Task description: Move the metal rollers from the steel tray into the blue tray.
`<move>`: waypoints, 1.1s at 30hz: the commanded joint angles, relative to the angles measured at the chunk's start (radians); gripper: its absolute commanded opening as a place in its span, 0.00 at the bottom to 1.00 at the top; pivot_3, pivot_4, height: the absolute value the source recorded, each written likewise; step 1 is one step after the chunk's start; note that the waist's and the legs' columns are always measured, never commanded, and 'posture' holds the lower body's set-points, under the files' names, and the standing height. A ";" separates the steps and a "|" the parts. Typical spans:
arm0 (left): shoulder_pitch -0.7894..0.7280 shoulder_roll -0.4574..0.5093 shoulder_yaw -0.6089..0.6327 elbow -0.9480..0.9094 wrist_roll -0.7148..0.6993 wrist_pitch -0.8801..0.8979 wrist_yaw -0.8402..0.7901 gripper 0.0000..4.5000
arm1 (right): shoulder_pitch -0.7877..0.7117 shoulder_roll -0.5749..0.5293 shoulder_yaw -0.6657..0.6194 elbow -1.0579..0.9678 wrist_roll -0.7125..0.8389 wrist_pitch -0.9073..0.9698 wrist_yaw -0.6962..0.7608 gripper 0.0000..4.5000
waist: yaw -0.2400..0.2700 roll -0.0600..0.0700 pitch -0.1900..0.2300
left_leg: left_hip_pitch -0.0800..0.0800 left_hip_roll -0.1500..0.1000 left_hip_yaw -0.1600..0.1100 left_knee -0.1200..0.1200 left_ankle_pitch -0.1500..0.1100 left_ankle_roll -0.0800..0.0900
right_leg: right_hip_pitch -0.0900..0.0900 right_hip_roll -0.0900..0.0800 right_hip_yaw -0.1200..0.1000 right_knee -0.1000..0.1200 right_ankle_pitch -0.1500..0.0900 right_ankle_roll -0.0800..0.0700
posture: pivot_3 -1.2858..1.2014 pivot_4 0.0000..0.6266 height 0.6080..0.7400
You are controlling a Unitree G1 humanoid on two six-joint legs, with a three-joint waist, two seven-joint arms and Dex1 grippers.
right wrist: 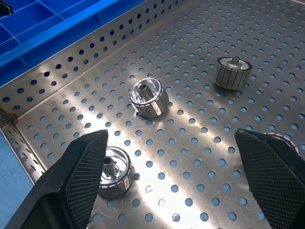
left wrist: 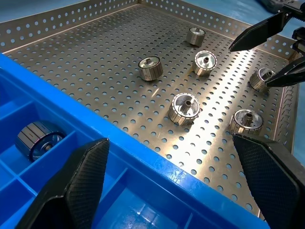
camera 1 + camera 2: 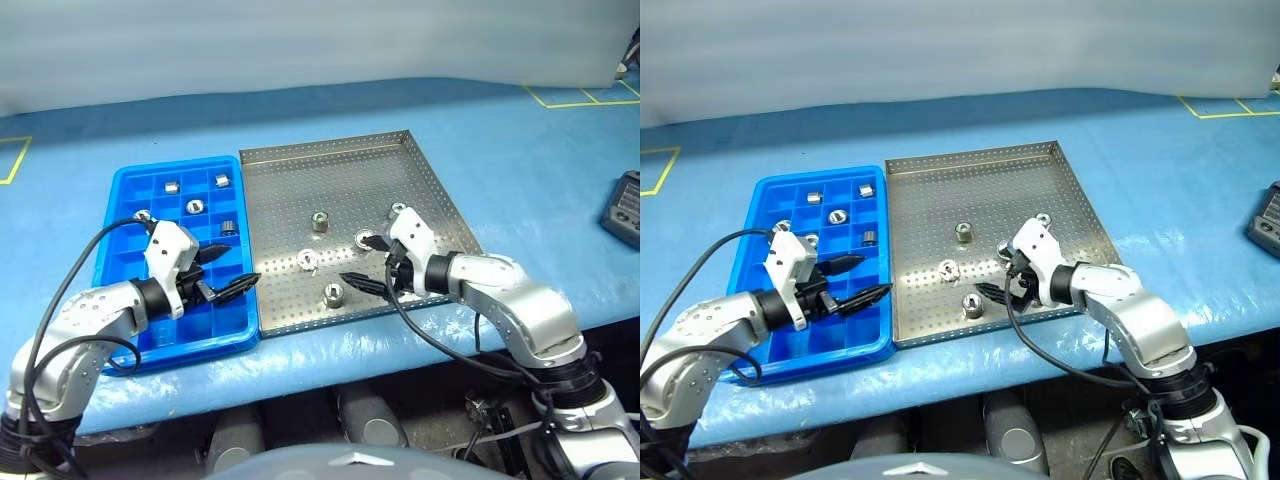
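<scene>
The steel tray lies at the table's centre with several metal rollers on its perforated floor, among them one upright roller, one on its side and one near the front rim. Against its left side sits the blue tray, with several rollers in its far compartments, such as one. My left gripper hovers open over the blue tray's near right corner, holding nothing. My right gripper is open and empty above the steel tray's near right part; a roller lies by its finger.
A dark device rests at the right edge of the blue tabletop. Yellow tape lines mark the far corners. Black cables hang from both wrists. The table's front edge runs just in front of the trays' near rims.
</scene>
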 commanded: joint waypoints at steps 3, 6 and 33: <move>0.006 0.005 0.030 -0.040 0.001 -0.019 0.003 1.00 | -0.008 -0.005 -0.015 -0.020 -0.004 -0.029 0.005 0.99 | 0.000 0.000 0.000 | 0.000 0.000 0.000 0.000 0.000 0.000 | 0.000 0.000 0.000 0.000 0.000 0.000 | 0.47 0.24 1.00; 0.006 0.005 0.035 -0.040 0.007 -0.021 0.012 1.00 | -0.006 -0.006 -0.014 -0.019 -0.002 -0.030 0.009 0.99 | 0.000 0.000 0.000 | 0.000 0.000 0.000 0.000 0.000 0.000 | 0.000 0.000 0.000 0.000 0.000 0.000 | 0.47 0.24 1.00; -0.005 0.005 0.042 -0.034 0.008 -0.026 0.013 1.00 | 0.026 -0.002 -0.014 -0.027 -0.003 -0.025 -0.005 0.99 | 0.000 0.000 0.000 | 0.000 0.000 0.000 0.001 0.000 0.000 | 0.000 0.000 0.000 0.000 0.000 0.000 | 0.47 0.24 1.00</move>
